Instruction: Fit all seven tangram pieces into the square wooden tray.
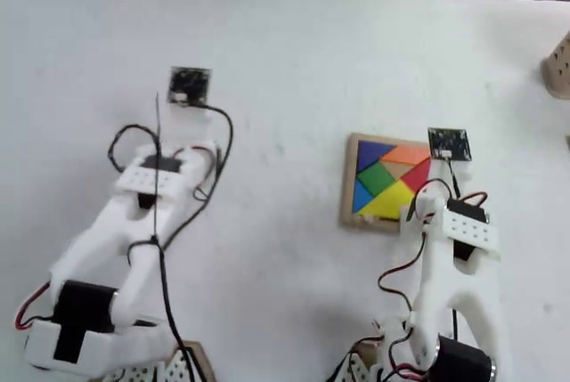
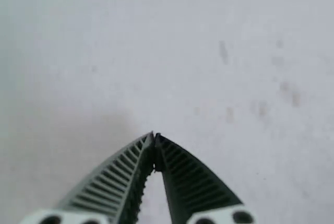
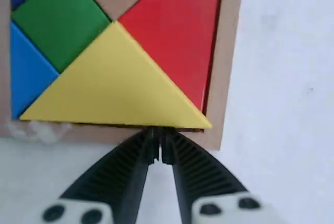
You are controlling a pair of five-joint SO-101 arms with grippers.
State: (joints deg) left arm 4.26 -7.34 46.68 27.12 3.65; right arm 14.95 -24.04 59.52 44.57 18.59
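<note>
From above, the tray (image 1: 348,188) with its coloured pieces (image 1: 378,179) lies on the white surface (image 1: 285,52), just ahead of the right arm (image 1: 441,275) and well apart from the left arm (image 1: 98,235). In the left wrist view, the left fingers (image 2: 182,179) are closed tip to tip over the surface, holding nothing. In the right wrist view, the right fingers (image 3: 125,166) are closed and empty, with their tips at the tray's rim beside the yellow triangle (image 3: 115,83).

white table (image 1: 285,52), perforated tan block (image 1: 559,66) at edge
</note>
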